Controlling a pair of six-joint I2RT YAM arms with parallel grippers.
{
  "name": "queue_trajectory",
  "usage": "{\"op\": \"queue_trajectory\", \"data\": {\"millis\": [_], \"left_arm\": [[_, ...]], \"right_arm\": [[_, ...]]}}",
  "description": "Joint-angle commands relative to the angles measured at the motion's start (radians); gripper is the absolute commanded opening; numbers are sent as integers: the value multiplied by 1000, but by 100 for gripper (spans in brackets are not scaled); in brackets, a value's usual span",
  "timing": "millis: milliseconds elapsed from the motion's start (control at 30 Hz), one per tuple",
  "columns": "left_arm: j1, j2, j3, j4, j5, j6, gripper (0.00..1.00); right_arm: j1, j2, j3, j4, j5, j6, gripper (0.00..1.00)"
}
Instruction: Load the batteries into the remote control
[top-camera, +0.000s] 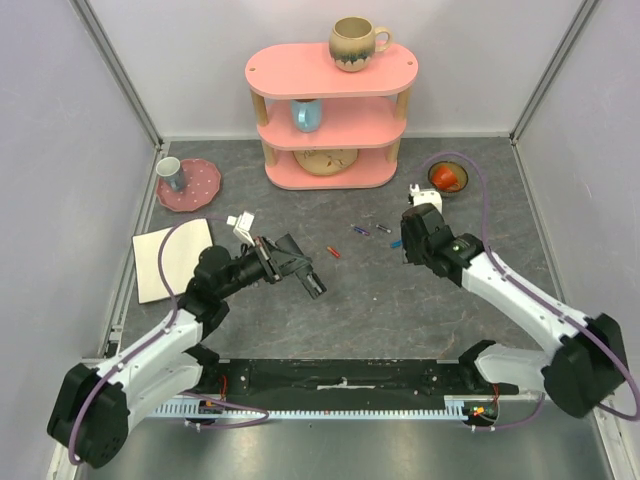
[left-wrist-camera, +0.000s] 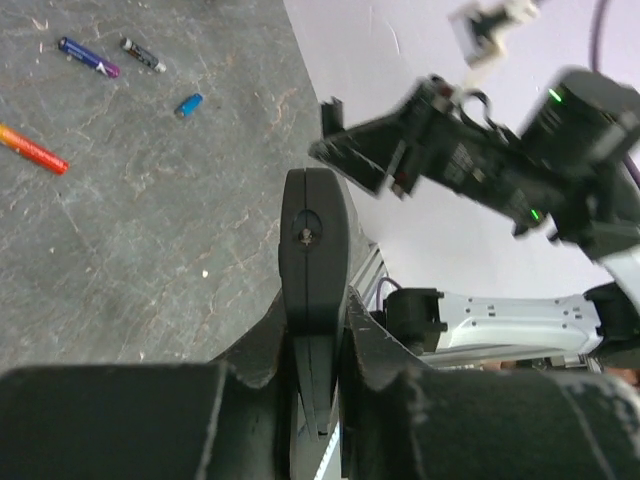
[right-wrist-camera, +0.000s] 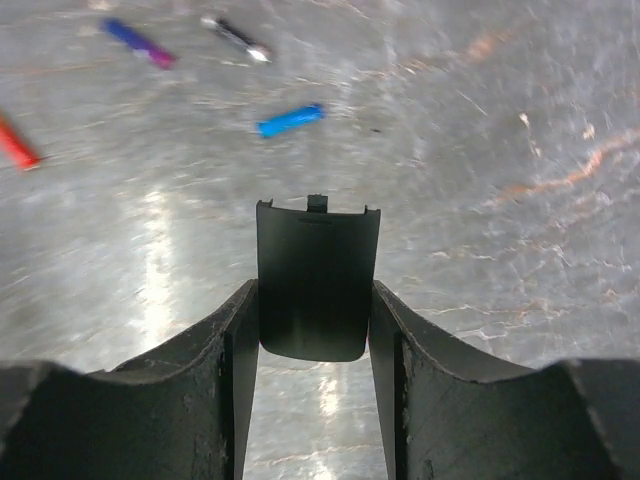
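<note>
My left jaws pinch the slim black plastic remote control (left-wrist-camera: 312, 240) above the middle of the bench (top-camera: 380, 300). The right jaws pinch a small black plastic cover (right-wrist-camera: 318, 270). The thin coloured batteries (top-camera: 357, 230) lie towards the far edge. With both jaws full, freeing one to fetch a battery risks dropping its load.

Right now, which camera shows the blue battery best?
The right wrist view: the blue battery lies large and unobstructed. The left wrist view shows it smaller; the top view shows barely a speck.

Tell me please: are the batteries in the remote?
Out: four batteries lie loose on the table; the left end effector holds the remote.
</note>
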Motion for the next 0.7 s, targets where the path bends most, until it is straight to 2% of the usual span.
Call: {"op": "queue_trajectory", "data": {"millis": [0, 33, 300, 467, 667], "left_arm": [[4, -79, -58, 26, 54, 2, 2], [4, -108, -76, 33, 62, -4, 2], [4, -246, -131, -5, 71, -18, 2], [4, -316, -164, -33, 81, -23, 2], [4, -369, -191, -42, 84, -29, 2]], "right_arm": [[-166, 158, 0, 92, -50, -23, 52], [-218, 189, 15, 101, -54, -26, 53], [-388, 444, 93, 134, 24, -20, 52], [-419, 537, 113, 147, 19, -41, 52], [-475, 599, 116, 170, -56, -36, 54]]}}
